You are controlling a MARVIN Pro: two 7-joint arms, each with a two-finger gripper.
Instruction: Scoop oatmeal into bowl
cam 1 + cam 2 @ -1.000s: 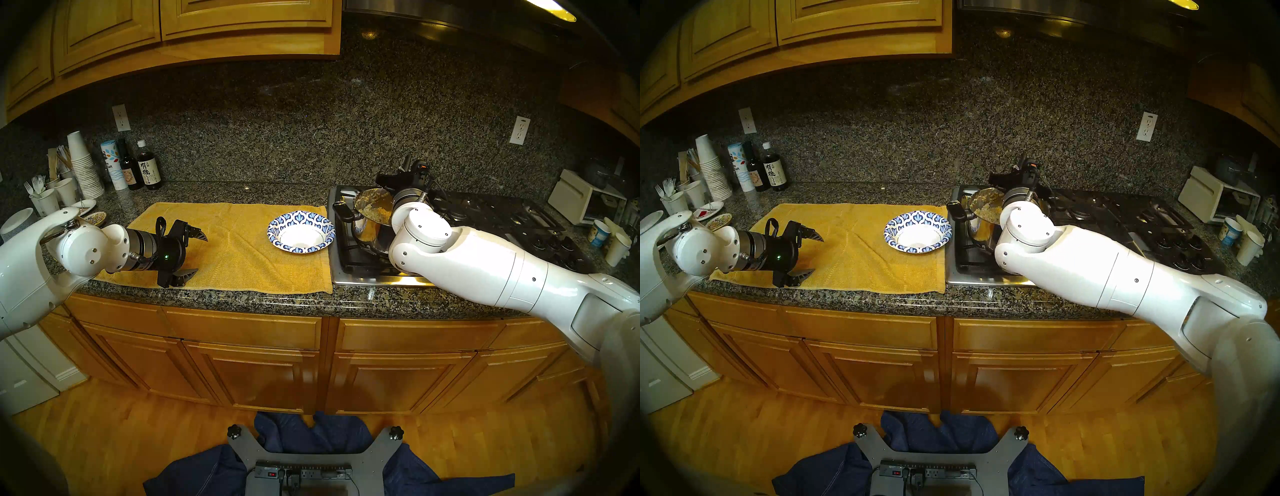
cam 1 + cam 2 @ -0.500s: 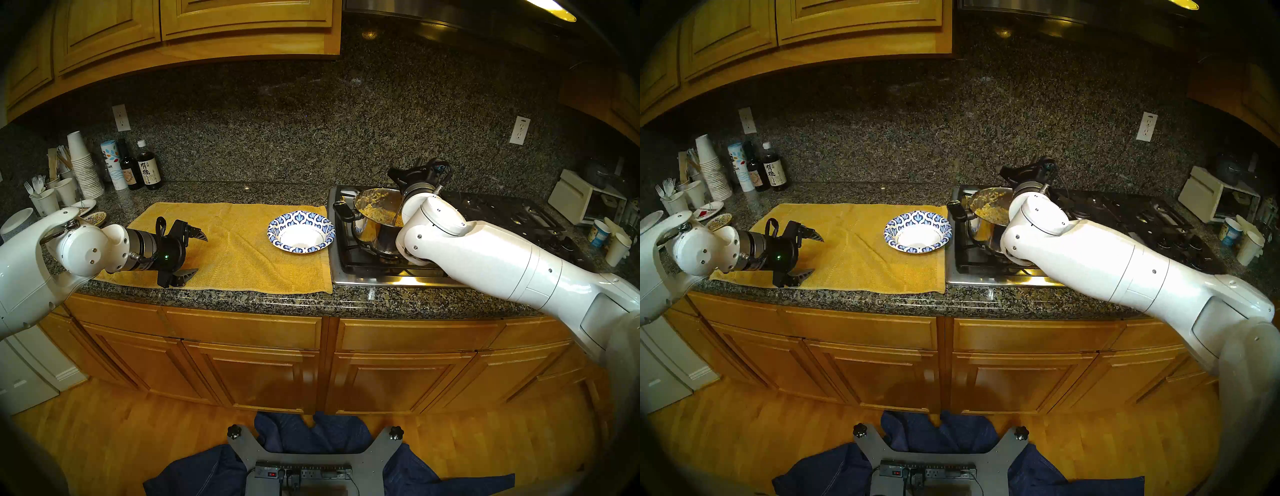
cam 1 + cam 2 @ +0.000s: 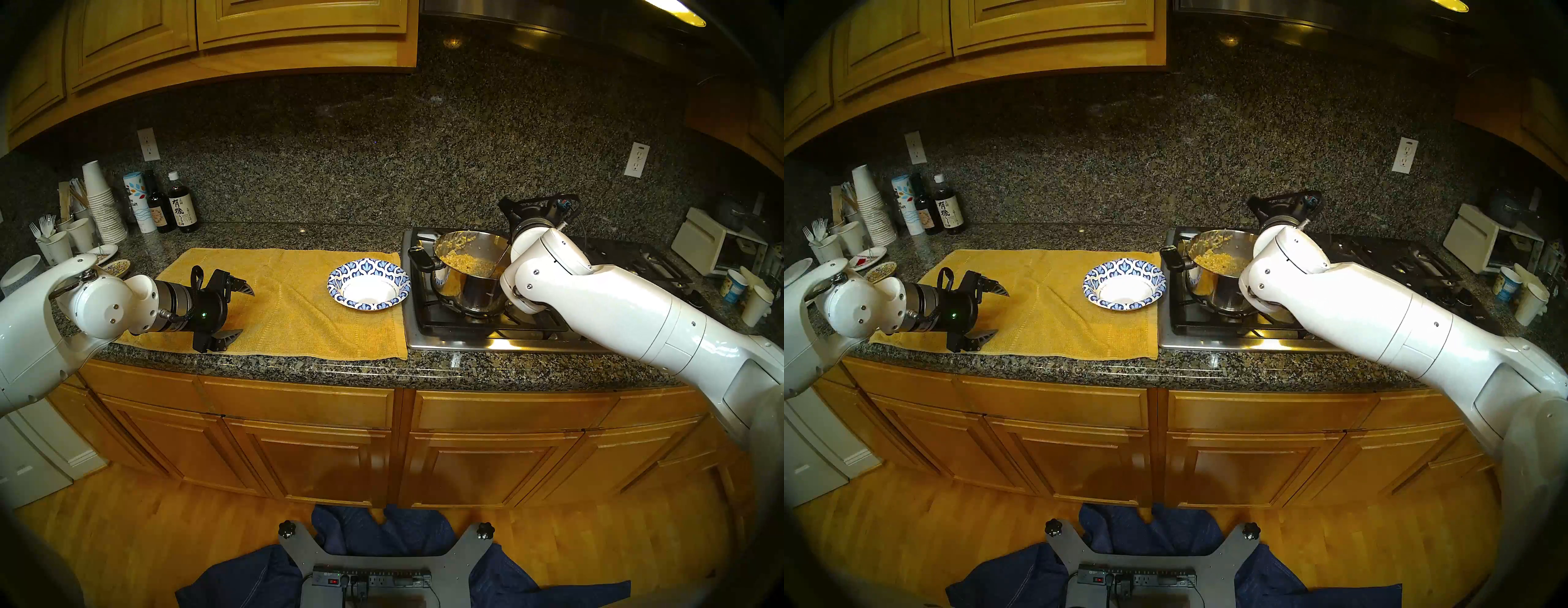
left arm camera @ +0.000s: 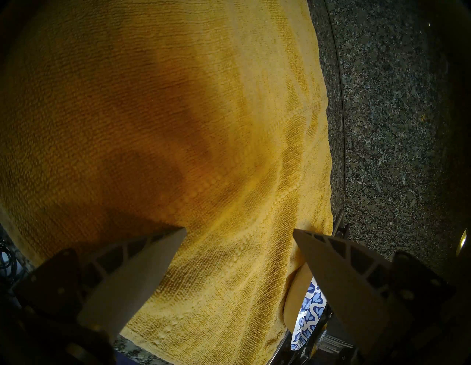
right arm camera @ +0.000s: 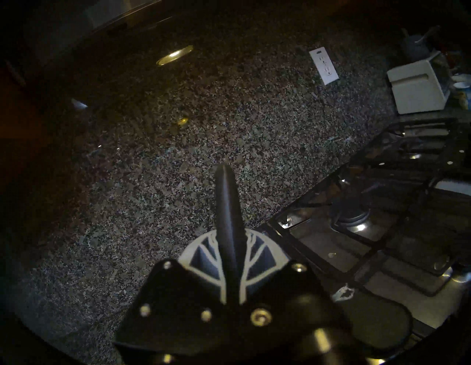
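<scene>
- Far left: the left end effector [image 3: 232,312] hangs over the yellow towel [image 3: 292,297] with its fingers spread apart and nothing between them. It's well apart from the action, so I doubt it matters for the next move.
- Middle: the bowl [image 3: 368,283] sits on the right end of the towel, just beside the stove [image 3: 449,335]. White centre looks bare, so no oatmeal in it yet.
- Right of that: the steel pot [image 3: 466,276] on the near-left burner, with the oatmeal [image 3: 464,261] lumped inside.
- A thin metal shaft, the ladle [image 3: 500,263], slants from the food up and to the right towards the right arm. That slant is its long axis.
- Far right: the right end effector [image 5: 230,257] is clamped together on the ladle's black handle, which pokes out past the fingers in the wrist view.
- So the relation that counts: pot sits left of and below the right end effector, bowl further left again. Right arm's clearly the nearer one, and the loaded carry should go leftward over the pot rim.
</scene>
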